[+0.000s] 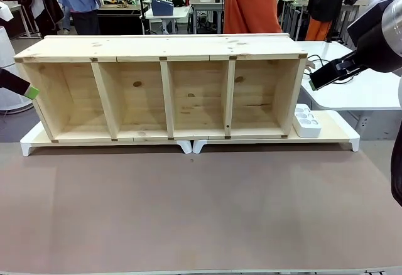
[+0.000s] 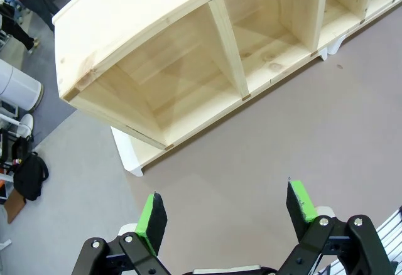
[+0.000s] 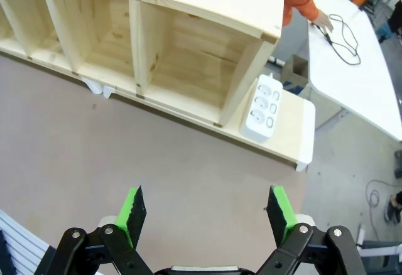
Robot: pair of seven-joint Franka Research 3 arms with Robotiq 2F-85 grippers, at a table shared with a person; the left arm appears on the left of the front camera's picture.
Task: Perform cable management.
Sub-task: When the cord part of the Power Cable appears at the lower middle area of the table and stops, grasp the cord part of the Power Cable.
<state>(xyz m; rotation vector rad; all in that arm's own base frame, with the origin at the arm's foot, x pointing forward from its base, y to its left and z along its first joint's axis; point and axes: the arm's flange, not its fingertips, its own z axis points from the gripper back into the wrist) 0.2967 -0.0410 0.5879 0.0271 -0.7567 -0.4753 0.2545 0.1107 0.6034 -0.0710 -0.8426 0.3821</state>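
The right gripper [image 3: 206,207], black with green pads, hangs above the bare grey-brown table mat [image 3: 157,159], its fingers wide apart and nothing between them. The left gripper [image 2: 225,207] is likewise spread and empty. Ahead of it is the end bay of the long pale four-bay wooden shelf [image 2: 144,24].

The cable [image 3: 342,39], a long thin black power cord, lies in loose loops on the white side table [image 3: 358,93]. That is well beyond the right gripper, past the shelf's end and past the white multi-socket power strip [image 3: 264,107], which sits just beside that end on a white riser. A person's hand [image 3: 323,20], in an orange sleeve, rests at one end of the cord; whether it grips the cord is too small to tell.

By my reading the job has hardly begun. The cord looks neither plugged into the strip nor routed along the shelf, and neither gripper is near it. Fetching, routing and tidying all remain
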